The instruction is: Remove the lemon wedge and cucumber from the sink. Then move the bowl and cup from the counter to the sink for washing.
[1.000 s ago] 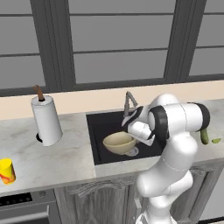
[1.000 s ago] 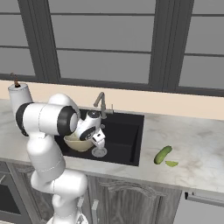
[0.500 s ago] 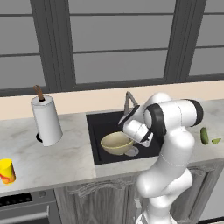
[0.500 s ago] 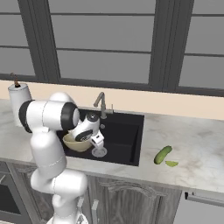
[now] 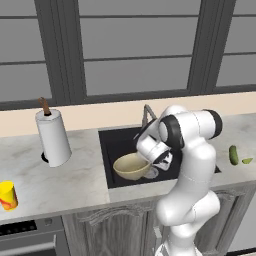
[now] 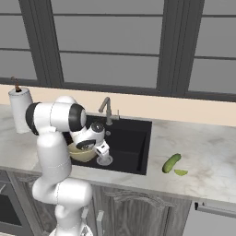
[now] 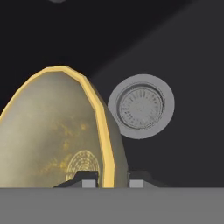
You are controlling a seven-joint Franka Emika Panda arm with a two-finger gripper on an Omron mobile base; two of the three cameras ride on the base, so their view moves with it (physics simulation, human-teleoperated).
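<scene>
The tan-olive bowl [image 5: 131,166] [image 6: 81,152] hangs tilted just over the black sink [image 5: 116,145] [image 6: 133,143]. My gripper [image 5: 151,163] [image 7: 109,180] is shut on its rim, one finger inside and one outside. In the hand view the bowl [image 7: 52,135] stands on edge beside the round silver drain [image 7: 141,106]. The dark green cucumber [image 5: 233,154] [image 6: 171,163] and the tiny lemon wedge [image 5: 247,161] [image 6: 180,172] lie on the counter [image 5: 70,175] right of the sink. The yellow cup [image 5: 7,195] with red markings stands at the counter's far left front.
A paper towel roll [image 5: 52,137] [image 6: 20,109] on a dark holder stands left of the sink. The grey faucet [image 5: 146,114] [image 6: 107,109] rises at the sink's back edge. Dark window frames line the wall behind.
The bowl in my gripper has sunk a little lower into the sink basin. Cucumber, wedge and cup have stayed put.
</scene>
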